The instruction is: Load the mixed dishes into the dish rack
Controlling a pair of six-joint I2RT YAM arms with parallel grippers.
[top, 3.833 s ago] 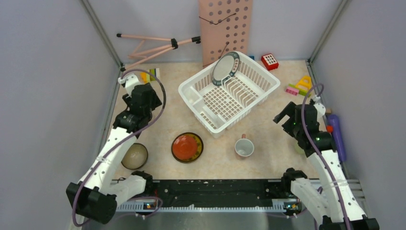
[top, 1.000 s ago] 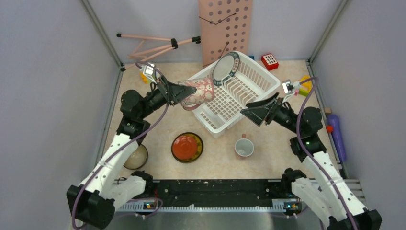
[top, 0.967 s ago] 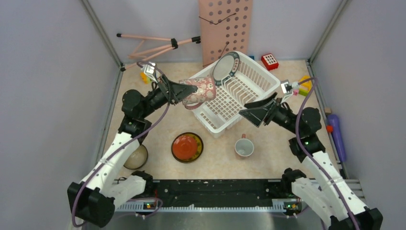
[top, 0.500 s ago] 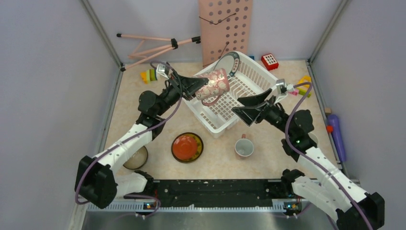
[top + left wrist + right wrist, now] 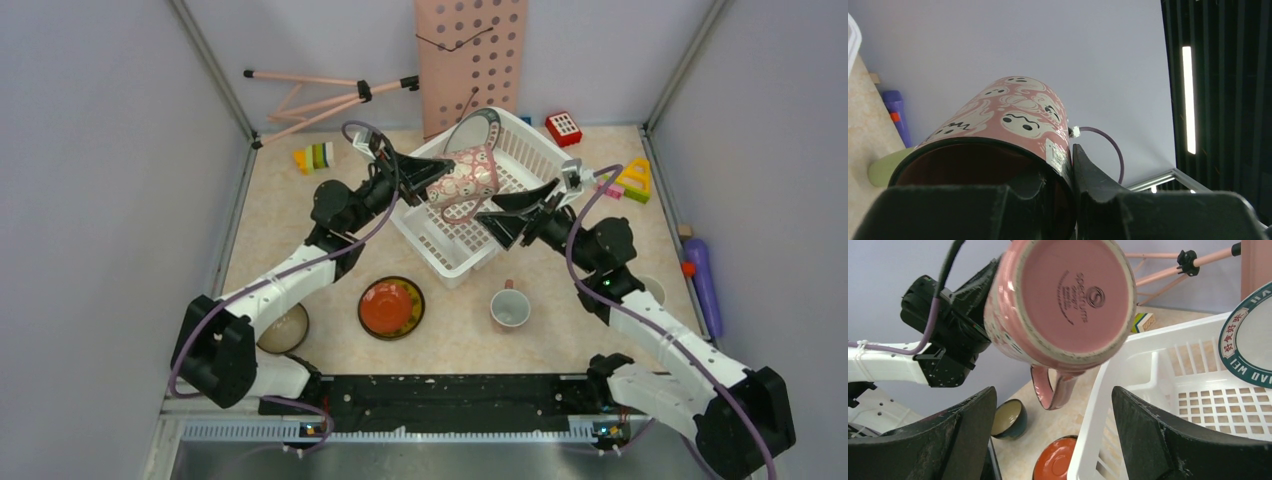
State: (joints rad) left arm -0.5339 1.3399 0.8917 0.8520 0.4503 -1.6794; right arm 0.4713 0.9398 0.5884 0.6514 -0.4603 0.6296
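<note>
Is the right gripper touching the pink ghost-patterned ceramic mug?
Apart. In the right wrist view the right gripper is open, its fingers below the pink ghost-patterned ceramic mug, with a clear gap between each finger and the mug.

The pink cup (image 5: 1068, 300) looked like glazed ceramic, shiny along its side and duller on the stamped base. The dish rack (image 5: 420, 240) was smooth white plastic with a soft sheen. The right gripper (image 5: 1053, 392) had fingers (image 5: 1158, 440) of matt black plastic, slightly grainy. The red saucer (image 5: 391, 306) gleamed with a glossy glaze, and the table (image 5: 300, 230) was a matt, speckled beige, like stone-look laminate.
</note>
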